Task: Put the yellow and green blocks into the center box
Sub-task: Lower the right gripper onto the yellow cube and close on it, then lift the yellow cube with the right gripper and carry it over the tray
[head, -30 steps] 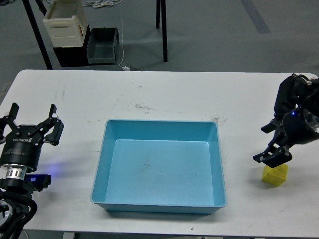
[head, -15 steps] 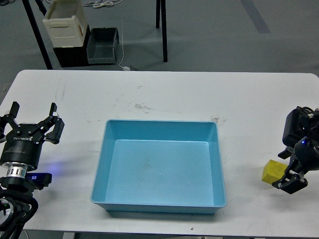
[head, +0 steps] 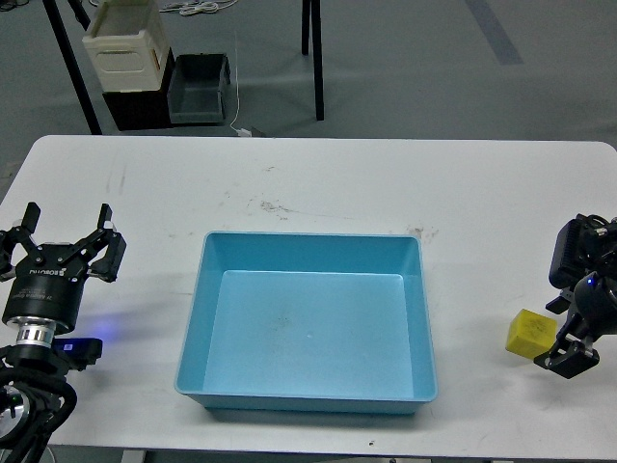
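The yellow block [head: 530, 335] sits on the white table [head: 318, 183] near the right edge, slightly tilted. My right gripper [head: 563, 355] is low at the block's right side, with one dark finger [head: 571, 360] touching or nearly touching it. The second finger cannot be made out. The light blue tray [head: 308, 237] lies in the middle of the table with nothing in it. My left gripper [head: 66, 214] is open and empty at the table's left edge, fingers pointing away from me. The green block is out of view.
Beyond the table, on the floor at the back left, stand a cream crate [head: 125, 39] and a small dark grey bin [head: 198, 87]. Black stand legs [head: 313, 58] rise behind the table. The table's front edge runs close below the tray.
My right gripper has dropped from above the yellow block to low at its right side. The block has stayed in roughly the same place. My left arm has barely moved.
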Robot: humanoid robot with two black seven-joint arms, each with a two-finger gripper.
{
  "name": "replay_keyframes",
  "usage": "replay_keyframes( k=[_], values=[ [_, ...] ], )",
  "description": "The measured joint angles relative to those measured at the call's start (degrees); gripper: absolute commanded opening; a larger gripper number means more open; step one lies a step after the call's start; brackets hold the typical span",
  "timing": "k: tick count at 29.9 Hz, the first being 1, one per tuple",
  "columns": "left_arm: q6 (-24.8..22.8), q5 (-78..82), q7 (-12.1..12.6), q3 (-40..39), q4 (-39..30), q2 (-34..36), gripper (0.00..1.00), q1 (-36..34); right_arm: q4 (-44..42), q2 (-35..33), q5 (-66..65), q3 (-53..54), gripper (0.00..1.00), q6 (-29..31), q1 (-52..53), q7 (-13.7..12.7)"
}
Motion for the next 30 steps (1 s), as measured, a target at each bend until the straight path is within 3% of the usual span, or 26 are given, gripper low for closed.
replay_keyframes(
  k=[3,9,19,21,24,30],
  values=[
    [0.0,0.0,0.0,0.0,0.0,0.0,1.0,-0.2,-0.9,1.7,0.2,0.0,0.94,0.0,-0.4,0.0],
    [0.0,0.0,0.0,-0.1,0.1,0.0,1.0,-0.4,-1.6,3.6,0.2,0.0,0.75,0.0,-0.7,0.0],
    [-0.1,-0.1,0.0,-0.1,0.5,0.0,1.0,-0.4,-1.7,3.7,-0.4,0.0,0.13,0.0,-0.7,0.0],
    [-0.1,-0.1,0.0,-0.1,0.5,0.0,1.0,-0.5,-1.7,3.7,-0.5,0.0,0.05,0.0,-0.7,0.0],
    [-0.1,-0.1,0.0,-0.1,0.5,0.0,1.0,-0.6,-1.6,3.6,-0.5,0.3,0.0,0.0,-0.7,0.0],
    [-0.1,-0.1,0.0,-0.1,0.5,0.0,1.0,-0.7,-1.8,0.6,-0.2,3.0,0.0,0.0,-0.3,0.0]
  ],
)
